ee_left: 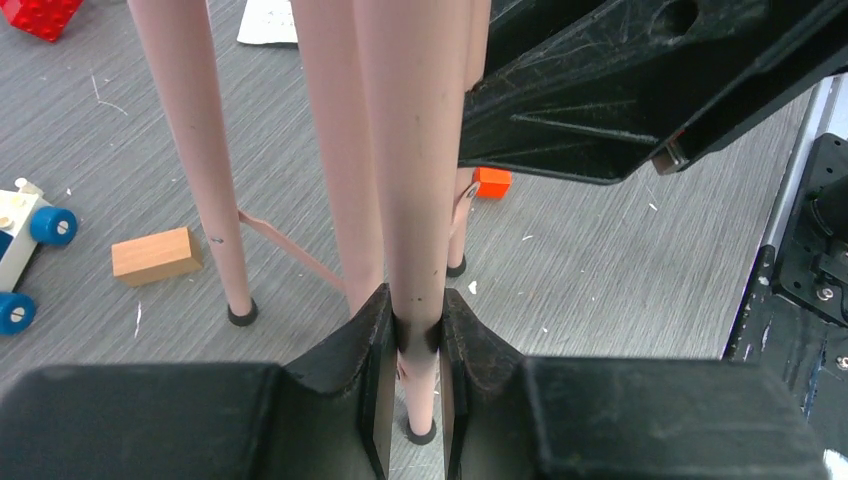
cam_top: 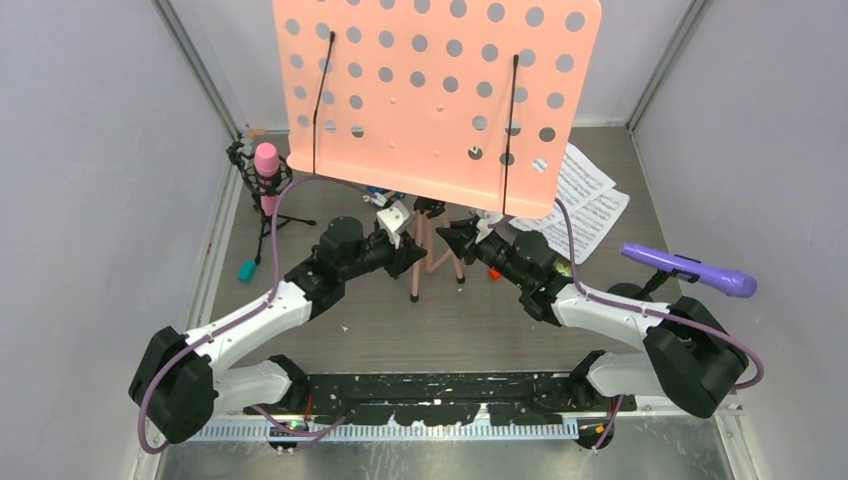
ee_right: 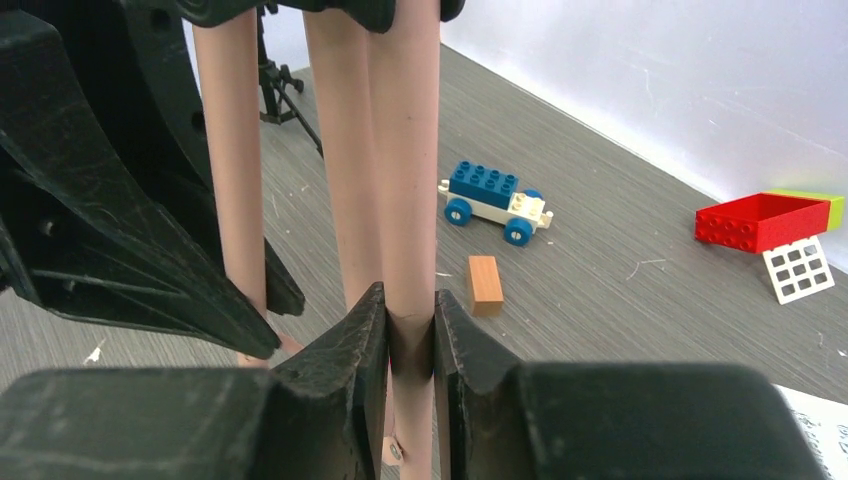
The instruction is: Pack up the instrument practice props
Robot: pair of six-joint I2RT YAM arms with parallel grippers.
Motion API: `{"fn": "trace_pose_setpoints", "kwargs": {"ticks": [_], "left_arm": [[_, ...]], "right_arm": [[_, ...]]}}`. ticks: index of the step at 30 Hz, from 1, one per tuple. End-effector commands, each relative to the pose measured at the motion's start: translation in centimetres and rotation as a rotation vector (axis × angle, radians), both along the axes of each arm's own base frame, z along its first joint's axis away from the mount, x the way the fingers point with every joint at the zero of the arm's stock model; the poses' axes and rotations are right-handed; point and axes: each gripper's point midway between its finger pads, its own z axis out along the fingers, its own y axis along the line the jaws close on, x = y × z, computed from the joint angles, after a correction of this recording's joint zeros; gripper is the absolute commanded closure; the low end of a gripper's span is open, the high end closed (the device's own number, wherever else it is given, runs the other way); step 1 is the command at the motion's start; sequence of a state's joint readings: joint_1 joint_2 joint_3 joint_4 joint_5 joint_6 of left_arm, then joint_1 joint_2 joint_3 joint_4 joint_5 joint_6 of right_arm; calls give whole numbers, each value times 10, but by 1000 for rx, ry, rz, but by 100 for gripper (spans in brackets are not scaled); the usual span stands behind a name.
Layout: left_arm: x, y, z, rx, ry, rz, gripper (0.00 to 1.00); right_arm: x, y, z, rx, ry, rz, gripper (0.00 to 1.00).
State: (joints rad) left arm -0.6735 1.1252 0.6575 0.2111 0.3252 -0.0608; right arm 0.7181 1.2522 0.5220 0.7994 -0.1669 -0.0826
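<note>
The pink perforated music rack (cam_top: 430,90) stands upright mid-table on pink tripod legs (cam_top: 418,265). My left gripper (ee_left: 417,305) is shut on one leg (ee_left: 410,150), well above its black foot. From the other side, my right gripper (ee_right: 410,300) is shut on another leg (ee_right: 405,150). In the top view both grippers meet under the rack, left (cam_top: 413,257) and right (cam_top: 452,236). White sheet-music pages (cam_top: 588,200) lie behind the rack on the right. A pink microphone (cam_top: 266,163) sits in a black mount at the left, a purple microphone (cam_top: 690,268) in its mount at the right.
A blue toy car (ee_right: 495,198), an orange wooden block (ee_right: 485,283), a red brick (ee_right: 755,220) and a white grid piece (ee_right: 798,268) lie beyond the legs. A small orange block (ee_left: 490,182) and a teal block (cam_top: 246,270) are on the table. Walls close in on both sides.
</note>
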Motion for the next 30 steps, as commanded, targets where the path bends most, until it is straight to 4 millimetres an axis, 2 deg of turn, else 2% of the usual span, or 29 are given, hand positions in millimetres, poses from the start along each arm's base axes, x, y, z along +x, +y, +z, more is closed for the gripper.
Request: {"fn": "trace_pose_setpoints", "kwargs": {"ticks": [1, 10, 16, 18, 21, 22, 25, 30], "left_arm": [[8, -20, 51, -94, -131, -29, 100], [2, -32, 52, -98, -140, -46, 100], [3, -24, 47, -75, -150, -17, 100], [4, -21, 43, -61, -148, -5, 86], [3, -13, 40, -55, -161, 21, 50], [2, -10, 39, -54, -166, 28, 42], [-1, -3, 34, -56, -182, 43, 29], [-8, 6, 22, -42, -209, 46, 20]], "right_arm": [[-23, 21, 50, 191, -99, 98, 99], [-36, 33, 58, 287, -86, 152, 99], [-35, 22, 51, 279, -91, 104, 99], [-32, 17, 44, 256, -86, 74, 99], [-31, 11, 39, 230, -85, 43, 99], [-31, 9, 38, 225, -85, 36, 99], [-30, 7, 35, 217, -79, 22, 99], [-32, 7, 32, 203, -69, 32, 99]]}}
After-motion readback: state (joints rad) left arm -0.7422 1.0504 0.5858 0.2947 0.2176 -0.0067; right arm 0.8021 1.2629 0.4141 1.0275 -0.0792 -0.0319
